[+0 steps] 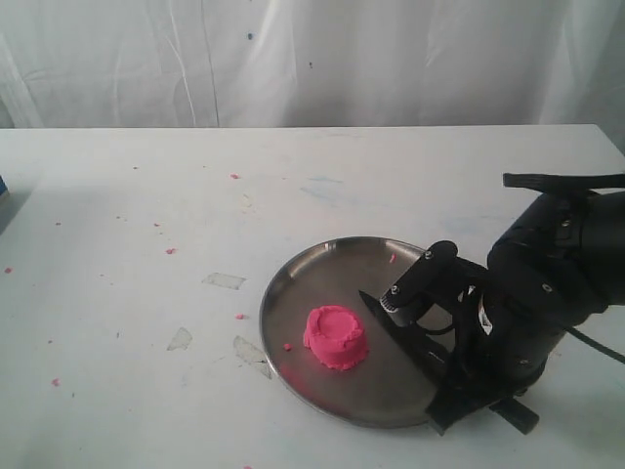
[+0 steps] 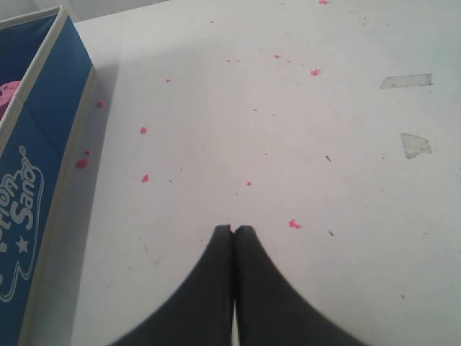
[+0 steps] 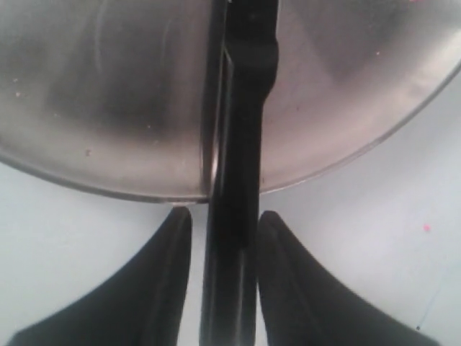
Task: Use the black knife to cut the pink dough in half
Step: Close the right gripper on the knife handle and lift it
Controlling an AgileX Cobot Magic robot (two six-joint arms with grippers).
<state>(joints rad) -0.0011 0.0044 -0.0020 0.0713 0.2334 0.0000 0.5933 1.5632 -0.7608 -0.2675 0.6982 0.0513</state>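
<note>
The pink dough (image 1: 336, 337) is one round mound with a dimpled top, left of centre on the steel plate (image 1: 293, 283). The black knife (image 1: 395, 332) lies right of it, its tip pointing into the plate and its handle reaching over the near right rim. My right gripper (image 3: 225, 215) is open and straddles the knife's handle (image 3: 234, 216) just outside the plate's rim (image 3: 108, 94), with a gap showing beside one finger. My left gripper (image 2: 233, 229) is shut on nothing above bare table, and the exterior view does not show it.
A blue cardboard box (image 2: 43, 166) stands close beside the left gripper. Tiny pink crumbs (image 2: 294, 224) and bits of clear tape (image 1: 224, 280) dot the white table. The bulky right arm (image 1: 547, 283) hangs over the plate's right side.
</note>
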